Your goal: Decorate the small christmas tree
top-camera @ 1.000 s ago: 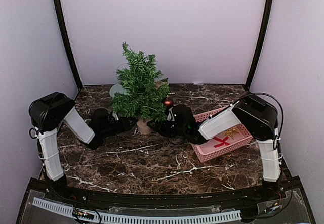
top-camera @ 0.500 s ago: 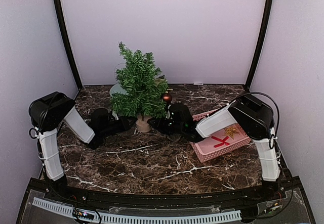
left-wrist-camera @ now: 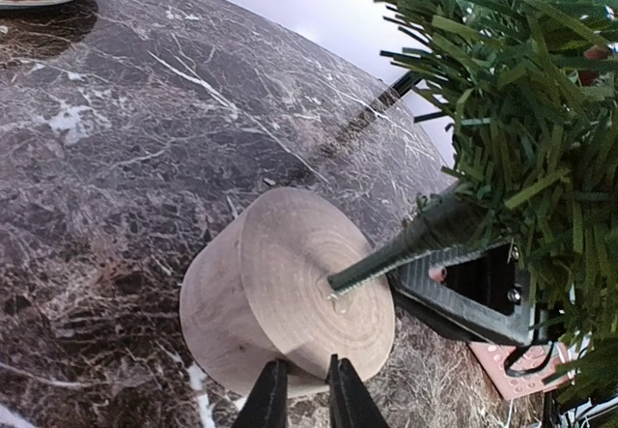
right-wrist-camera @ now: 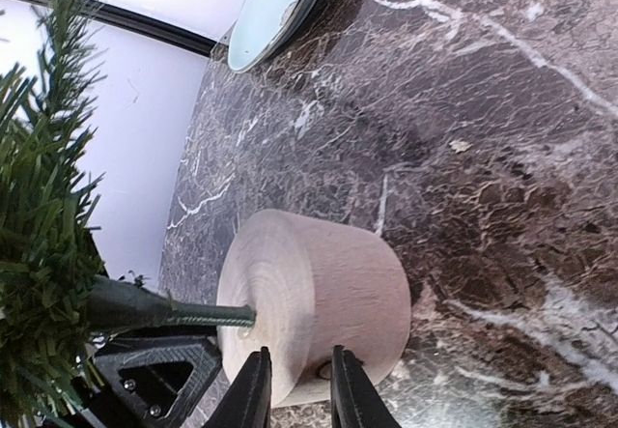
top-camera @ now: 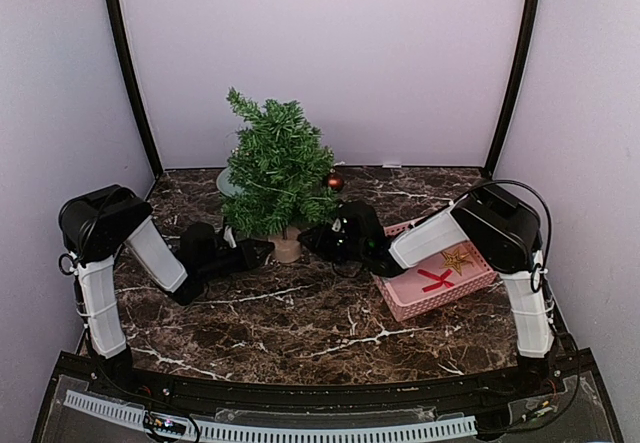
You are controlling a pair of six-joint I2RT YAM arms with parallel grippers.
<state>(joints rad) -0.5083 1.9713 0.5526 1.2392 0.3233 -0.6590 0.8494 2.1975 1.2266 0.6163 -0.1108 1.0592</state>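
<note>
A gold star (top-camera: 459,259) lies unhung in the pink basket (top-camera: 430,304). Our left gripper (left-wrist-camera: 307,394) and right gripper (right-wrist-camera: 294,389), jaws close-set, meet the tan base (left-wrist-camera: 280,293); whether they pinch it we cannot tell. Behind, the small christmas tree (top-camera: 278,168) bears one red bauble (top-camera: 335,180): barely begun, we judge

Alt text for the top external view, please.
A small christmas tree with one red bauble stands on a dark marble table, the left end effector and right end effector flanking its tan base. A pink basket lies right of it.
</note>
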